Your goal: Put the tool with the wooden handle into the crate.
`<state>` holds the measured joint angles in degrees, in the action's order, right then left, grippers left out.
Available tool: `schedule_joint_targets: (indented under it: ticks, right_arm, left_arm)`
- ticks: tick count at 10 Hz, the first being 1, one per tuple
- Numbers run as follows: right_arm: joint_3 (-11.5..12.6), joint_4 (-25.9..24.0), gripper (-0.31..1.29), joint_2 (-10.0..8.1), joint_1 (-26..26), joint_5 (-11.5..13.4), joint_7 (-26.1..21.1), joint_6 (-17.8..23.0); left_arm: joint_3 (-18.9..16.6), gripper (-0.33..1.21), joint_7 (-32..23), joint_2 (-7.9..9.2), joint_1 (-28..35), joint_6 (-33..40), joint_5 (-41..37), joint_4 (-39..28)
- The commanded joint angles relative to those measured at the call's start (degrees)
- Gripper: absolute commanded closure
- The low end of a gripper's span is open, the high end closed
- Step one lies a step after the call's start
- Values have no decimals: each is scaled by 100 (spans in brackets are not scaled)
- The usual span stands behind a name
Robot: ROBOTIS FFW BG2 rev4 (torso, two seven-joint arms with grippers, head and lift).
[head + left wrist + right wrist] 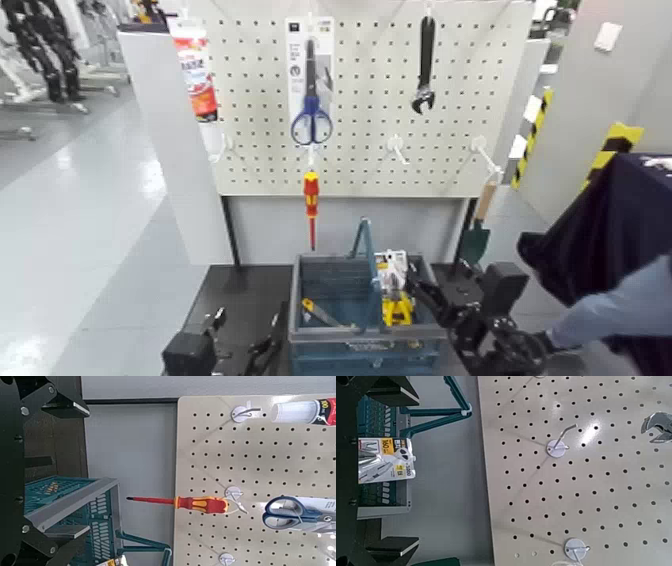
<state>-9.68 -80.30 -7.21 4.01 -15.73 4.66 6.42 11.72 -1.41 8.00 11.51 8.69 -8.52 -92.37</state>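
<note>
Head view: set high, faced forward and down; the whole pegboard [370, 95] and crate [365, 315] are taken in from afar.
Left wrist view: turned sideways, held near the pegboard [253, 479]; the crate [67, 514] is seen beside it.
Right wrist view: likewise turned, close to the pegboard [574, 471].
Shared: pegboard and crate [383, 471] are seen in all three.

Robotics lab / test bay. White pegboard [370, 100] rigged as a tool wall: scissors [311, 110], black wrench [424, 68], screwdriver [311, 200] on hooks. Polished grey floor [80, 190], hazard-striped pillars [612, 145], another robot rig [45, 45] parked far back.
</note>
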Motion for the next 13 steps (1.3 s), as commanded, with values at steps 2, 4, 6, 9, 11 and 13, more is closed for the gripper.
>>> schedule_joint_targets:
  ticks: [2,4,6,9,11,13]
  right_arm:
    - [2,-12,8,9,-5,0,0,-9]
    - [10,-73,8,0,-41,9,0,-44]
    - [89,-381,8,0,-164,44,0,-220]
    - [239,-987,8,35,-568,228,-53,-413]
    - [397,-1418,8,79,-1025,562,-167,-466]
    - [538,-1673,8,106,-1333,694,-229,-554]
  left_arm:
    - [-3,26,0,0,0,1,0,0]
    - [-3,26,0,0,9,-8,0,0]
    - [-3,26,0,0,9,-8,0,0]
    - [-3,26,0,9,0,-8,0,0]
    - [6,26,0,18,0,-8,0,0]
    - [24,26,9,35,-17,-8,0,0]
